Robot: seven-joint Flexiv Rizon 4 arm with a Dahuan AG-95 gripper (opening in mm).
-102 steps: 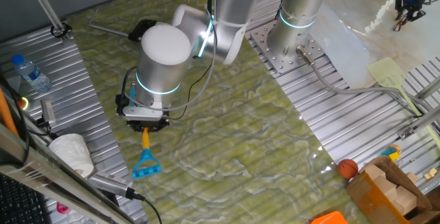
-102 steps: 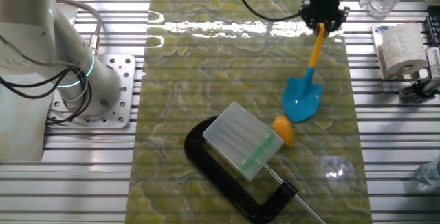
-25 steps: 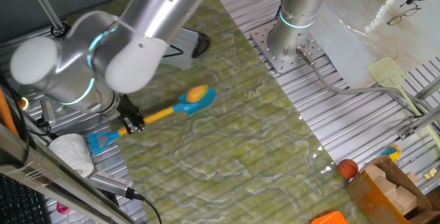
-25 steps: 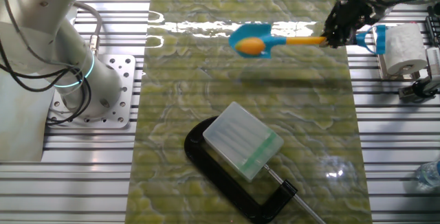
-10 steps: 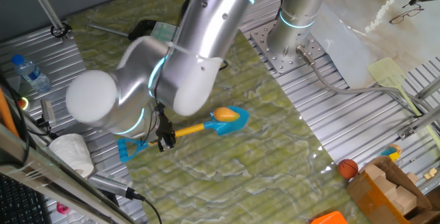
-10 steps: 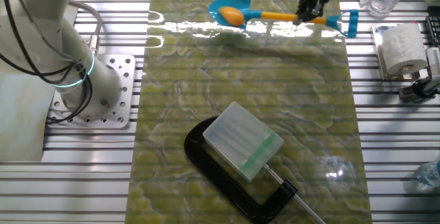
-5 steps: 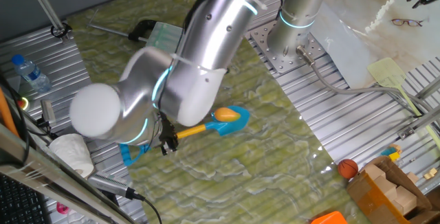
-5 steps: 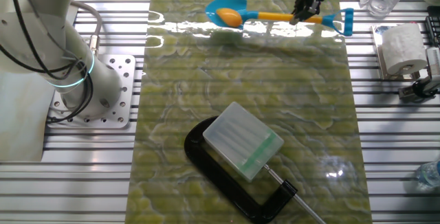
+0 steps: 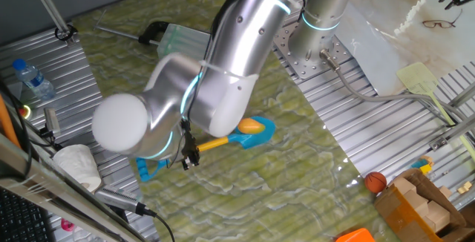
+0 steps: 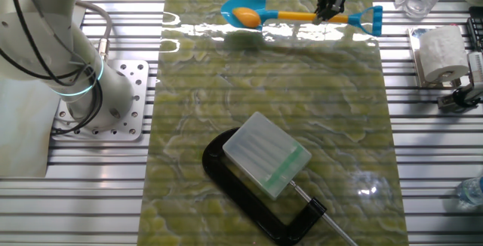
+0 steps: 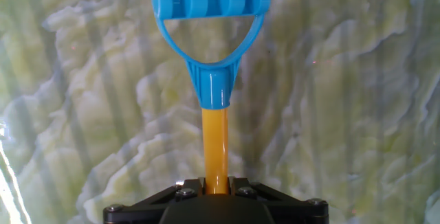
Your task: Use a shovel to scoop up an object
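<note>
A small orange-yellow object, oval with pointed ends, is lying in the bright blue blade of a plastic toy shovel. The shovel is being held level, raised above a green marbled mat near its far edge in the other fixed view, with its shadow falling on the mat below. Its yellow shaft is running sideways to a blue D-shaped end.

The gripper is clamping the yellow shaft between the blade and the D-shaped end. In the hand view, the dark fingers are pressing on both sides of the shaft, and the blue D-shaped end is pointing away from the camera.

In one fixed view, the silver robot arm is bending low across the mat, covering much of the shaft.

Well apart from the shovel, a clear plastic box is sitting in a black C-clamp on the mat. A paper roll is standing on the ribbed metal table just beside the mat.
</note>
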